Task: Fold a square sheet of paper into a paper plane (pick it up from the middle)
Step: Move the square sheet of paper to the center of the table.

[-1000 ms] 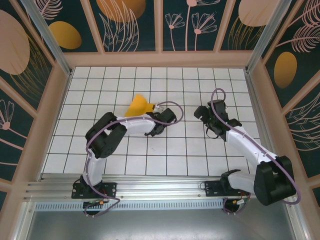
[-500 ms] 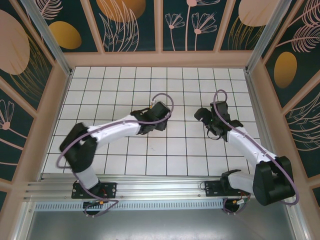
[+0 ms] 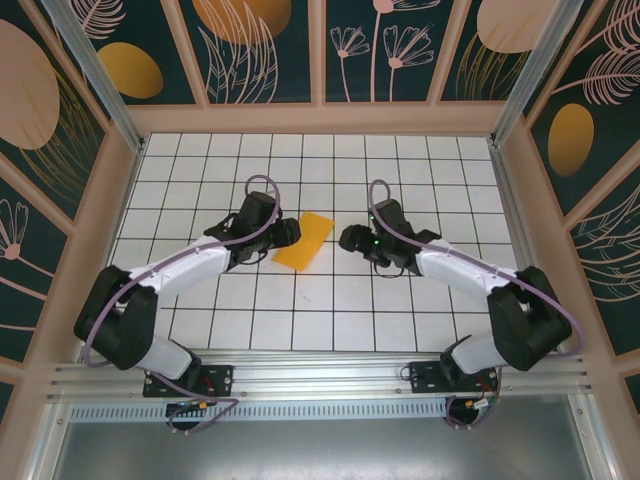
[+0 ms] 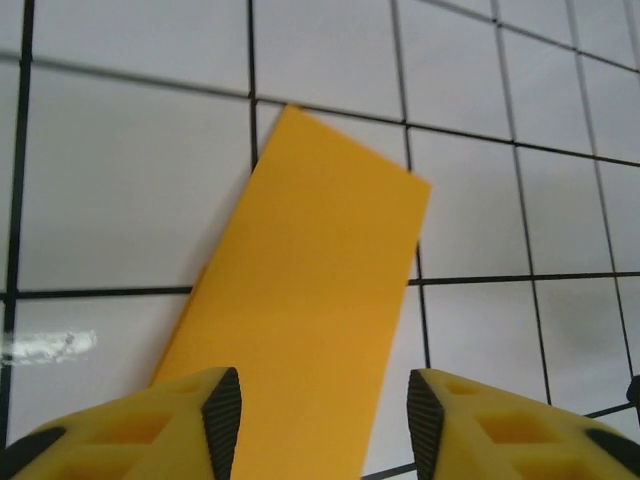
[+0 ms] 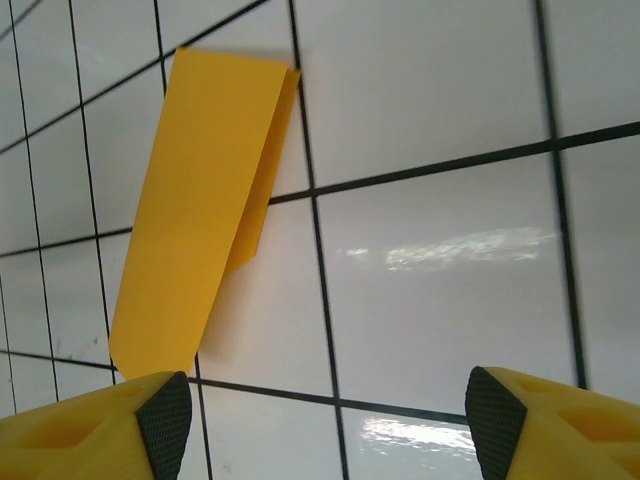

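Paper [image 3: 304, 241]: orange, folded into a narrow strip (apparently doubled), flat on the tiled table [image 3: 330, 300].
Left gripper [image 4: 315, 410]: fingers spread, over the paper's near end.
Right gripper [image 5: 330, 410]: spread wide, beside the paper.

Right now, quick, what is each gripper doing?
Left gripper: open, its fingers either side of the folded paper, not gripping it.
Right gripper: open, holding nothing.

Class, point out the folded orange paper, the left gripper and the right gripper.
folded orange paper [image 3: 303, 241]: top view, middle of its upper face.
left gripper [image 4: 315, 405]: left wrist view, midway between its fingertips.
right gripper [image 5: 327, 415]: right wrist view, midway between its fingertips.
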Controlling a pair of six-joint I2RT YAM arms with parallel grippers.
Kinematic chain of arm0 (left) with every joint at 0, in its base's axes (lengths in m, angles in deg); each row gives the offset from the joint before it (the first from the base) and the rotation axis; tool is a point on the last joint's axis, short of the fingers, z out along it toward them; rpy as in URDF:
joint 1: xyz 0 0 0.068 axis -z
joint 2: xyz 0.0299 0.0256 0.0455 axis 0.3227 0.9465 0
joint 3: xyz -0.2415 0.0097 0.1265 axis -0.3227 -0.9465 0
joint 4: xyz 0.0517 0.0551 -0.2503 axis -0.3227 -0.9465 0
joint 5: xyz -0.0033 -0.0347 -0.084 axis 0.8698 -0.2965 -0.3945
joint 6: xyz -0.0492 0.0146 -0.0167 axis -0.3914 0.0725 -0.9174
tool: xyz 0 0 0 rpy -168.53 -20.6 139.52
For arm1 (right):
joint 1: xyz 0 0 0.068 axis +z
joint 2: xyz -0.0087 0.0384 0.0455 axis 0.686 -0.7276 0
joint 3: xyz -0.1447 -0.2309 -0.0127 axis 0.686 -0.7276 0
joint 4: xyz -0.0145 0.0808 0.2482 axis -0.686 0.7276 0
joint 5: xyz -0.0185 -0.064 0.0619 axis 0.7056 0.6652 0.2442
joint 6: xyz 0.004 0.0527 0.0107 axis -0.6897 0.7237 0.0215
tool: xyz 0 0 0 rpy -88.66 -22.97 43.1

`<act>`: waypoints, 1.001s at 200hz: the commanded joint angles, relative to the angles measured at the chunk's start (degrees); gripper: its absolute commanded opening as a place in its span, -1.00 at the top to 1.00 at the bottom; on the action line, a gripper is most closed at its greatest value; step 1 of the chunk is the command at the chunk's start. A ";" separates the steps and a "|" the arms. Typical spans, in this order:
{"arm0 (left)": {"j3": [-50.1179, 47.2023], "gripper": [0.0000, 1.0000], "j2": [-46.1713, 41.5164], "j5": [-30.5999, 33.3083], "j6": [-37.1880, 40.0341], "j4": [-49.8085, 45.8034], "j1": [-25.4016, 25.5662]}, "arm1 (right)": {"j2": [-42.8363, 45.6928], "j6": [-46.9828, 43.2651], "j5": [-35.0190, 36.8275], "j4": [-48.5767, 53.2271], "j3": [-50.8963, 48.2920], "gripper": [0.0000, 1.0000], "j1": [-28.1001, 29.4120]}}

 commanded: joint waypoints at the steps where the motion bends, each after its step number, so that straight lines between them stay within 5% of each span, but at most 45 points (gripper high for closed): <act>1: -0.86 0.18 3.83 -5.89 -0.30 5.35 -1.63 | -2.22 1.95 -0.71 -2.22 2.86 -0.49 1.92; 90: -1.80 0.52 13.61 -7.22 -3.23 5.85 -2.78 | -5.35 3.26 -1.52 -2.70 4.16 -0.37 3.01; 200: -17.57 0.42 2.36 -14.37 -25.38 19.97 -1.72 | -7.88 5.48 -1.79 -1.21 4.63 -0.25 6.36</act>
